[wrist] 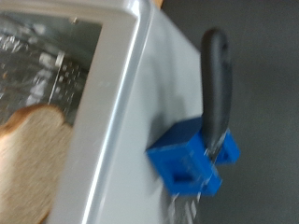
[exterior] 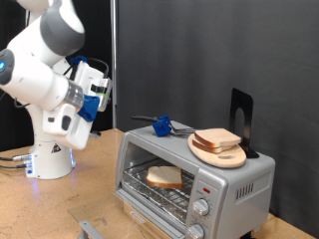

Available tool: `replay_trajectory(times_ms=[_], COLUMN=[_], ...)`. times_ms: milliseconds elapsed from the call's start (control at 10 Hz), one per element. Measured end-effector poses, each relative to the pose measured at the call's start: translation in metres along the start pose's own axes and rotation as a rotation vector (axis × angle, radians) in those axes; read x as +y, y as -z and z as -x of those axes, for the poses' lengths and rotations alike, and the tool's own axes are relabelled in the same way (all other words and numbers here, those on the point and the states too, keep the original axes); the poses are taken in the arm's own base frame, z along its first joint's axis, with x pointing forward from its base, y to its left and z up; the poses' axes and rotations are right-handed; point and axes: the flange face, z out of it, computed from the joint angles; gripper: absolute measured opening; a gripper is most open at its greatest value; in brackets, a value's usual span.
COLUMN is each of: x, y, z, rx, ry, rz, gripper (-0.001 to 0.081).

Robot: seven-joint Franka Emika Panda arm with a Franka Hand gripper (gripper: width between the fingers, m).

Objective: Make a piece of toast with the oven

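Exterior view: the piece of toast [exterior: 164,177] lies inside the oven [exterior: 194,179], below and well apart from the gripper [exterior: 100,97], whose opening I cannot tell. Loading seems done; closing remains.

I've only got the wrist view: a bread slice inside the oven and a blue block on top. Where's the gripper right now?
Observer: The gripper is in the air beyond the oven, towards the exterior view's left, touching nothing.
Operator: Any other bread around?
Observer: Yes, bread lies on a round wooden plate on the oven's top, towards the exterior view's right.
Operator: Anything behind that plate?
Observer: A black stand, upright.
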Motion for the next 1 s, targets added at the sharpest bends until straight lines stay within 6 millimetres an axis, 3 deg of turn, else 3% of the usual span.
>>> replay_trajectory(times_ms=[300, 600, 1000], x=[0.028, 0.032, 0.072], y=[0.021, 0.022, 0.032], z=[-0.021, -0.022, -0.032], rx=[0.078, 0.116, 0.214], ry=[-0.082, -0.078, -0.186], rz=[-0.098, -0.125, -0.162], gripper=[0.0682, 0.0682, 0.0682])
